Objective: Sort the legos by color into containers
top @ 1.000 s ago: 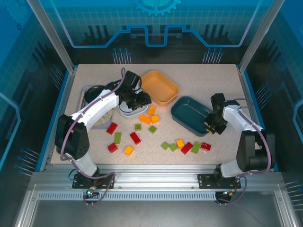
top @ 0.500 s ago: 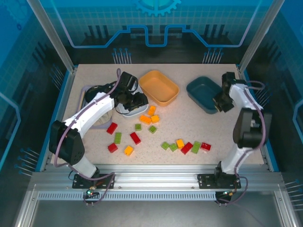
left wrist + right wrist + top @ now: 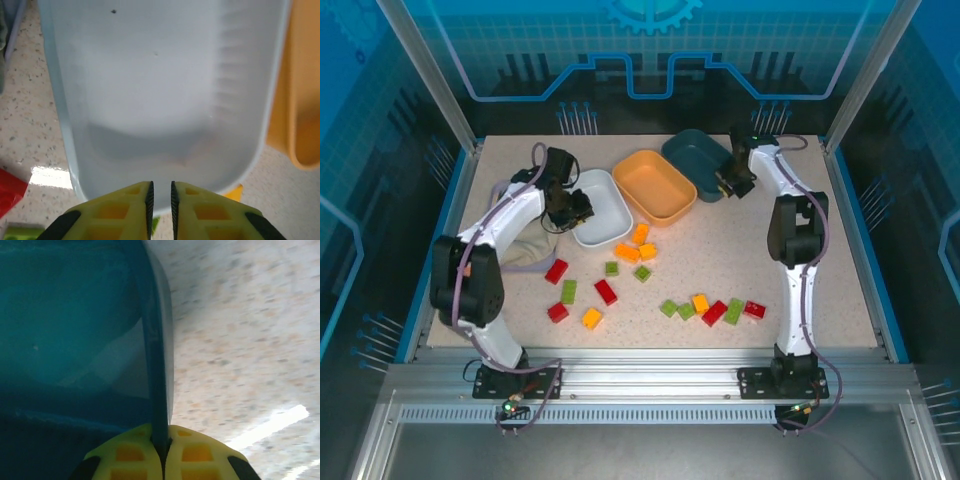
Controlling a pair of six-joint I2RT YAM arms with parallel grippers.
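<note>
At table point(image 3: 840, 260) rear: right jaws clamp teal tray point(image 3: 75, 315) rim; left jaws nearly shut at white tray point(image 3: 150, 75) rim, grip unclear.

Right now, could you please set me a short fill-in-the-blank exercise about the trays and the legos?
1. The right gripper is shut on the rim of the far tray, which is ___.
2. The middle tray, beside the white tray, is ___.
3. The legos all lie on the ___, none in a tray.
Missing words: teal; orange; table.
</note>
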